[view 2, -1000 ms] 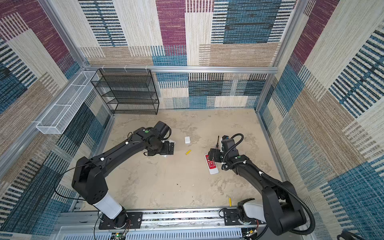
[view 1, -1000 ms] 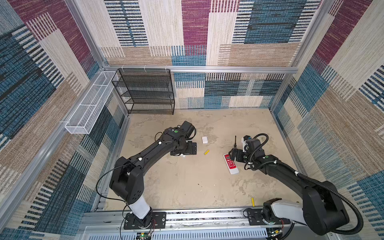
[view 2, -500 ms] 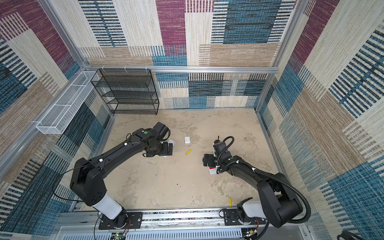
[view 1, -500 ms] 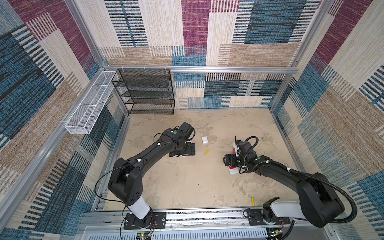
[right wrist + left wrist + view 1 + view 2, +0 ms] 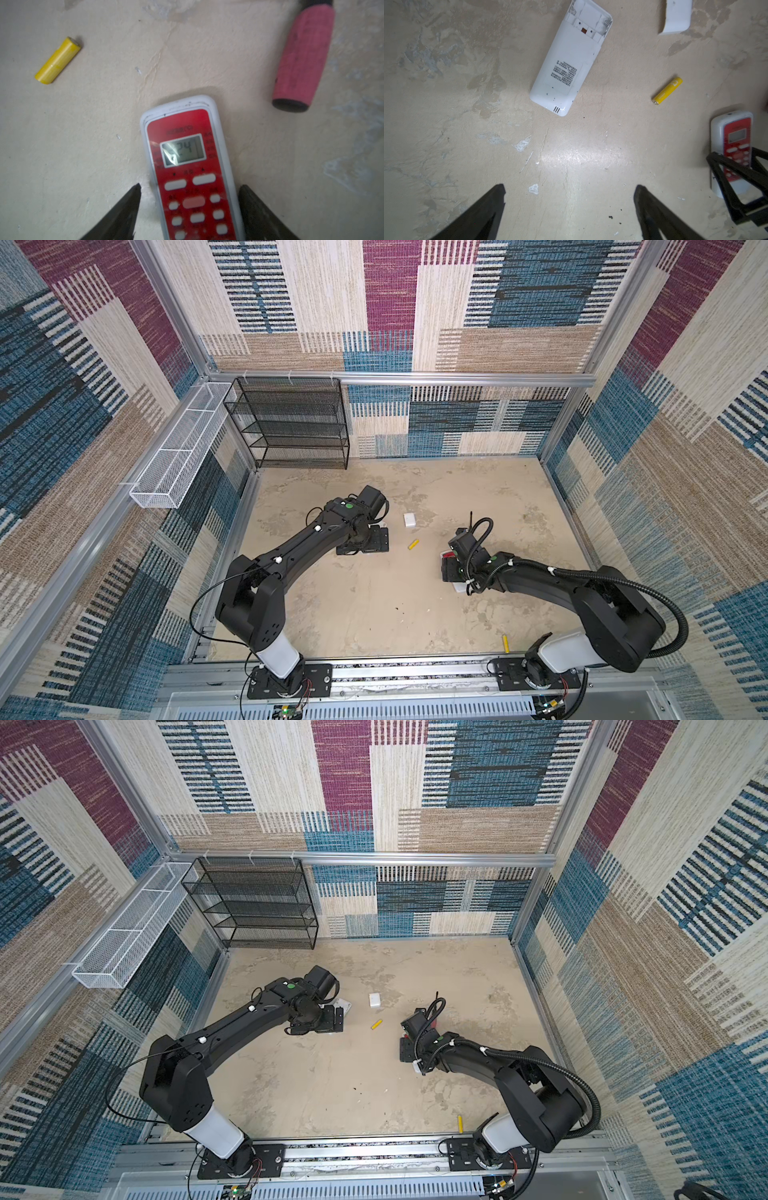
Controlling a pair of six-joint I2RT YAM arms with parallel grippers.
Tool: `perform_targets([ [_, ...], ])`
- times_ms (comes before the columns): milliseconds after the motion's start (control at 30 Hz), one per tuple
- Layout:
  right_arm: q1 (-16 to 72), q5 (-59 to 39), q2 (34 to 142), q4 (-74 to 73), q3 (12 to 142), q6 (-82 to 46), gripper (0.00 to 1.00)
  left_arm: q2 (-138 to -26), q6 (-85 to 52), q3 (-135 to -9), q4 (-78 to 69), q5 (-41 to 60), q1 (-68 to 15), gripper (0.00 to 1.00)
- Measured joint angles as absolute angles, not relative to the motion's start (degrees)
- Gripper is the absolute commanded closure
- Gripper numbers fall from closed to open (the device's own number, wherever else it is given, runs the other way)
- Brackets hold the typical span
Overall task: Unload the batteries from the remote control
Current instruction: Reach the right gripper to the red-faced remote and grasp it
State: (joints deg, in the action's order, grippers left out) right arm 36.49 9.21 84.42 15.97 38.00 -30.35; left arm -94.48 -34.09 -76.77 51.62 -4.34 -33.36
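Observation:
A red-faced remote control lies face up on the floor, display lit. My right gripper straddles its button end, jaws open on either side, a small gap showing at one side. In both top views this gripper covers most of that remote. A white remote lies face down with its battery bay uncovered. My left gripper hangs open over bare floor short of it. One yellow battery lies between the arms, and a second yellow battery lies near the front rail.
A red-handled screwdriver lies just beyond the red remote. A white cover sits on the floor behind the loose battery. A black mesh rack stands at the back left and a white wire basket hangs on the left wall.
My right gripper has swung down and to the left over the red remote, and its jaws have narrowed around it. The left arm has barely moved.

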Motion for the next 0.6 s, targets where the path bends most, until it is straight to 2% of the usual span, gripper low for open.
perform_targets([
  [100, 38.06, 11.46, 85.17, 16.16, 38.30, -30.35, 0.37, -94.26, -34.09, -76.23, 51.27, -4.27, -33.04, 0.01],
  [200, 39.00, 12.34, 85.73, 16.27, 38.63, -30.35, 0.41, -93.73, -34.06, -75.40, 50.52, -4.05, -32.75, 0.01],
  [300, 39.75, 12.84, 85.97, 16.21, 38.85, -30.20, 0.49, -93.06, -34.00, -74.50, 49.34, -3.20, -32.47, 0.01],
  [600, 41.89, 7.46, 85.01, 13.08, 38.11, -25.52, 0.57, -92.12, -33.21, -71.94, 45.34, 1.26, -31.99, 0.01],
])
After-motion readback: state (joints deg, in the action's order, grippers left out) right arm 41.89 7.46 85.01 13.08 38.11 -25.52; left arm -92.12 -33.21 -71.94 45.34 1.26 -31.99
